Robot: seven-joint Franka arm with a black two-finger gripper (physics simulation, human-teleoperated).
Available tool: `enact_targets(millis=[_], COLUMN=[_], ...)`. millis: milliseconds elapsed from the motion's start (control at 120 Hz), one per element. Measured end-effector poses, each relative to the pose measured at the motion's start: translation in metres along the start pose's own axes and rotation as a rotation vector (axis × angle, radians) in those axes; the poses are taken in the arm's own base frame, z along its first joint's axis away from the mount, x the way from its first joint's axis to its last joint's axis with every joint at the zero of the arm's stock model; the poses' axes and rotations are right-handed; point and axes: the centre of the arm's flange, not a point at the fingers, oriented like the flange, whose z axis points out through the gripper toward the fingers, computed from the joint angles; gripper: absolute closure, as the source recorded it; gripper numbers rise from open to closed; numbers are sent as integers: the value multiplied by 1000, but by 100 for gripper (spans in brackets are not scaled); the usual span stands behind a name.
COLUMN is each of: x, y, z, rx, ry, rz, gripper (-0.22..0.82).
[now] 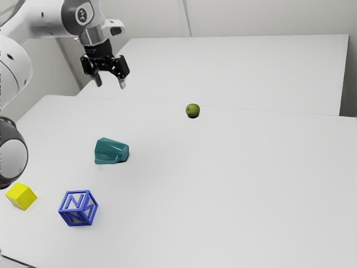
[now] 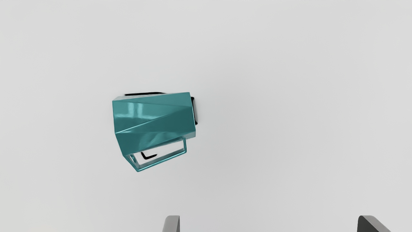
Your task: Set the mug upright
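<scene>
A teal faceted mug lies on its side on the white table. In the wrist view the mug shows its flat-sided body and a thin angular handle sticking out sideways. My gripper hangs well above the table in the exterior view, apart from the mug. In the wrist view the gripper has its two fingertips wide apart, with nothing between them. The inside of the mug is hidden.
A blue letter cube and a yellow block rest on the exterior view's left, nearer its bottom edge than the mug. A small green fruit sits near the far side of the table.
</scene>
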Motion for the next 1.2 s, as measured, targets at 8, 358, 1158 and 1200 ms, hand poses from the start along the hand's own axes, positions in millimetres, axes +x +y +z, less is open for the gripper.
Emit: enact_targets(millis=[8, 358, 1158, 1200], x=[0, 0, -81, -82], y=[0, -18, -164, -169], z=[1, 11, 195, 204], rx=[0, -19, -428, -459], ry=[0, -28, 38, 61], rz=[0, -20, -192, -204], gripper=[0, 0, 0, 0])
